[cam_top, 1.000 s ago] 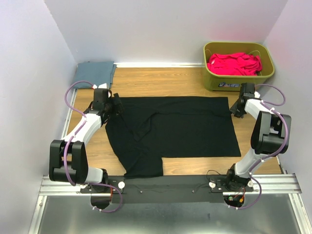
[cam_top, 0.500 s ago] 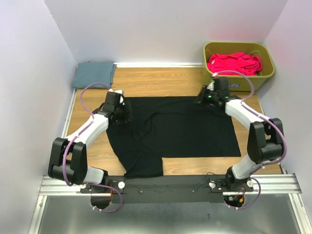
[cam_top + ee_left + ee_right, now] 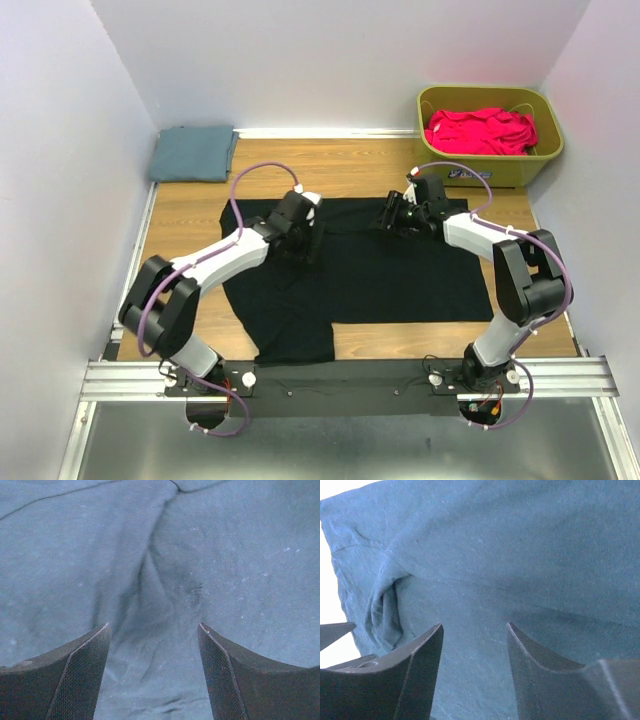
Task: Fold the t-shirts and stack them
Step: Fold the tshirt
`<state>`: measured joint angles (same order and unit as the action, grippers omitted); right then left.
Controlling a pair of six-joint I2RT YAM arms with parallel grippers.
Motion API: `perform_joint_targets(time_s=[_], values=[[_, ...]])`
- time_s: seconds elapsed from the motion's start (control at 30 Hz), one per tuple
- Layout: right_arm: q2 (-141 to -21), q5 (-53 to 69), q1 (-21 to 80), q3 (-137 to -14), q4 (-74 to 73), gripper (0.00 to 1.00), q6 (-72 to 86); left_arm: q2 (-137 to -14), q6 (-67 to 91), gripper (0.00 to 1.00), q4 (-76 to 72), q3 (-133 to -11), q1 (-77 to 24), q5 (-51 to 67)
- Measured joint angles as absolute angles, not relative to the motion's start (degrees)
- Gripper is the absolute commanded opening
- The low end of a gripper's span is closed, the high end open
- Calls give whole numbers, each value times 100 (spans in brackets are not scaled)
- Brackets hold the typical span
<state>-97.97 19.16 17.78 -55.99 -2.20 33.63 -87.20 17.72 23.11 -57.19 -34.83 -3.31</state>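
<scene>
Black t-shirt lies flat for folding, left gripper and right gripper poised above it, jaws apart, gripping nothing.

top: overhead, whole table | wrists: close, facing down | shared: black t-shirt

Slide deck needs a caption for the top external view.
Left gripper and right gripper over spread black t-shirt; pink-red t-shirt in olive tub.

Mid-frame in the top view, the left gripper and right gripper merge into the flat black cloth t-shirt, their fingertips too small to make out. Both wrist views crop the dark fingers at the bottom edge.
</scene>
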Motion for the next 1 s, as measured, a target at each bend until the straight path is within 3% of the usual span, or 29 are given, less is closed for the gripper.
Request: perform_joint_targets(time_s=[0.53,0.67,0.9,1.0], values=[[-9609,1896,1778,-5328,-154,64,3363,-9736,1439,60,2628,-6106,-4112,-1260],[-9612,1900,1778,-5328,-137,64,3363,-9824,1409,51,2630,-6106,-4112,-1354],[-9808,2025,1817,-5430,-86,64,3365,-9861,1365,23,2646,-6110,-4112,-1549],[-9974,2088,1911,-5575,-27,64,3391,-9861,1334,20,2707,-6149,-4106,-1673]])
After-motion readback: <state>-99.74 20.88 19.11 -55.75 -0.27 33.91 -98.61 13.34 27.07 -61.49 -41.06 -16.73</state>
